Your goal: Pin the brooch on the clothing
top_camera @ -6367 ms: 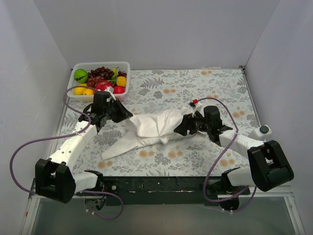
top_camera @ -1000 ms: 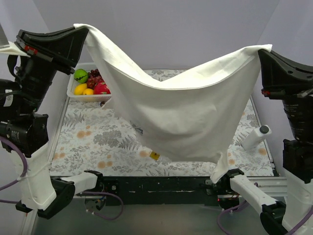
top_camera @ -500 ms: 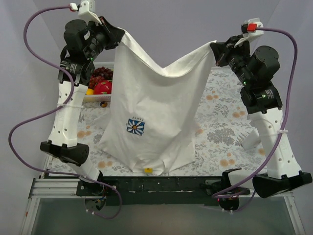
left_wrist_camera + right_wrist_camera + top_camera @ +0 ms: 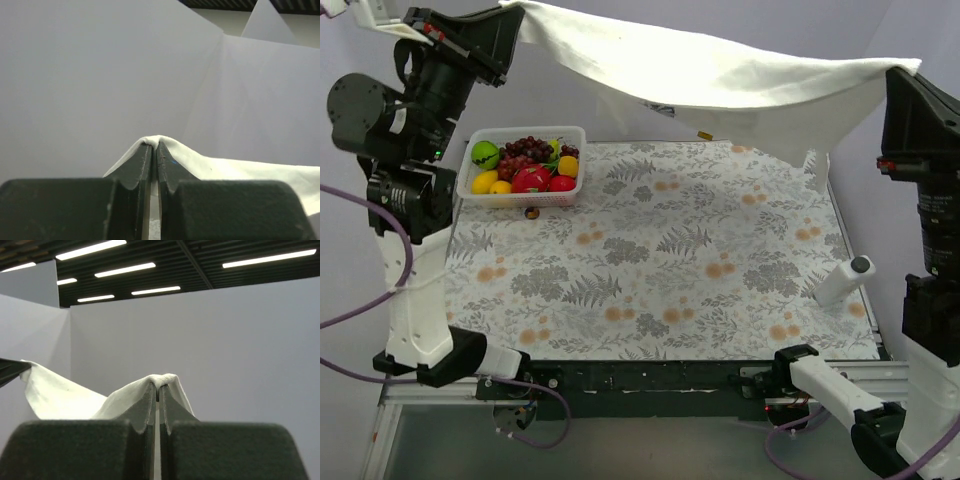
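Observation:
The clothing point(image 4: 720, 85), a white T-shirt, is stretched high in the air across the back of the top view, its print hidden. My left gripper point(image 4: 510, 15) is shut on one bunched corner at the upper left, and my right gripper point(image 4: 898, 72) is shut on the other at the upper right. Each wrist view shows cloth pinched over closed fingertips: the left gripper point(image 4: 154, 145) with the shirt point(image 4: 225, 167), the right gripper point(image 4: 159, 385) with the shirt point(image 4: 60, 400). The brooch point(image 4: 531, 211), a tiny dark disc, lies on the table in front of the basket.
A clear basket of fruit point(image 4: 525, 165) stands at the back left of the floral tablecloth point(image 4: 650, 260). A white cylinder with a grey cap point(image 4: 845, 280) leans at the right edge. Grey walls close in on three sides.
The shirt hung down in front with its daisy print showing; now it is swung up and back, stretched nearly flat. Both arms stand raised, still gripping it.

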Controlling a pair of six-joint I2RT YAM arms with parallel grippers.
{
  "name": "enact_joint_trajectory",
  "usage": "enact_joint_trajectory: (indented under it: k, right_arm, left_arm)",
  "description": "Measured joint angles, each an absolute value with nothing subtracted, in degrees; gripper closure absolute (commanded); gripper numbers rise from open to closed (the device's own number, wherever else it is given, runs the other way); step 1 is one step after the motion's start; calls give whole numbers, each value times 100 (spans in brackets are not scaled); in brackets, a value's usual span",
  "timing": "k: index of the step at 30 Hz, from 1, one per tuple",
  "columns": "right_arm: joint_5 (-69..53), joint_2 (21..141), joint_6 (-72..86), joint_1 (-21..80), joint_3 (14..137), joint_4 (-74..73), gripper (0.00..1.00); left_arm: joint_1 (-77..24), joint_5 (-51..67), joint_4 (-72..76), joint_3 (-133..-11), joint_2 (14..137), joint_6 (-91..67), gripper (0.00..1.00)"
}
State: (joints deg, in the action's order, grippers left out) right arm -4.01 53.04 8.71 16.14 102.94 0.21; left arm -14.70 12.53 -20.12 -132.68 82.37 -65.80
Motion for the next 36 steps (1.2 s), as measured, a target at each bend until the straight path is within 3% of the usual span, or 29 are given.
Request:
enact_joint_trajectory:
  k: [8,22,30,36]
  right_arm:
    - [-464,4840,864,1614,9874,71,99]
    - [-377,4681,600,1614,9504,-84,99]
    - [-67,5625,270,1614,8329,34,99]
    - [-19,6882,257,1614,8659,-388,99]
  left_arm:
    - [-1470,1699,-1881,-12468,7354,-6855,100]
    - [-1470,2034,-2145,-12241,7653,-7137,100]
    - [-1470,1815,-2620,-12162,8788,-6895,100]
    - [-1468,1514,-2950,-12285,9577,-6834,100]
